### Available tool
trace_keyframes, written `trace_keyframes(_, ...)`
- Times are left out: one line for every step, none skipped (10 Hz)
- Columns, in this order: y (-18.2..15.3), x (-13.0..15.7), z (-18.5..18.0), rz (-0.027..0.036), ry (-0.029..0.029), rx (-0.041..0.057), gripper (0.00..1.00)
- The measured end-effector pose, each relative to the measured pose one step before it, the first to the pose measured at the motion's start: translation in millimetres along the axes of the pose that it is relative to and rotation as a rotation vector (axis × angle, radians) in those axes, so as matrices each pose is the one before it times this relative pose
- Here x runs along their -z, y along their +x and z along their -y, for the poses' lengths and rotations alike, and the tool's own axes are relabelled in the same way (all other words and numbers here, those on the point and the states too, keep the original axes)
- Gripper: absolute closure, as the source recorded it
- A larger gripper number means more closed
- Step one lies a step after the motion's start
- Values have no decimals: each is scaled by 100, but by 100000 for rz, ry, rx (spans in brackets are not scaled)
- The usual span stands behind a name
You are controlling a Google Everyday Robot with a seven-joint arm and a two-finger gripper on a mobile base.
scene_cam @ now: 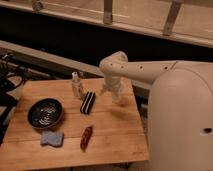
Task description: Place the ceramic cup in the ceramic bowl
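Observation:
The ceramic bowl [45,113], dark and round with a glossy streaked inside, sits on the left part of the wooden table [115,135]. My gripper [113,92] hangs from the white arm over the table's back right part, well to the right of the bowl. The gripper is pale and I cannot make out the ceramic cup as a separate thing; it may be hidden at the gripper.
A small pale bottle-shaped shaker [76,85] stands at the back middle. A black ridged object [88,102] lies beside it. A blue sponge [52,138] and a red-brown object [86,137] lie near the front. My white body [180,125] fills the right.

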Motion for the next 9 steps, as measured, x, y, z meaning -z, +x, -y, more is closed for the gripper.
trace_keyframes(-24,-141,-123,96,-294,80,46)
trace_keyframes(-531,430,116,2609,52,-1062,41)
trace_keyframes(-768,741,173,2384,-118,-1273,34)
trace_keyframes(-1117,918,338,2521,67,-1544,26)
trace_keyframes(-2483,1843,1022,4785,781,-3555,20)
trace_keyframes(-1367,690,781,2264,792,-2469,20)
trace_keyframes(-1180,416,825,1919,1130,-2511,20)
trace_keyframes(-963,216,837,1667,1224,-2914,20)
trace_keyframes(-950,145,948,1608,1211,-3921,20)
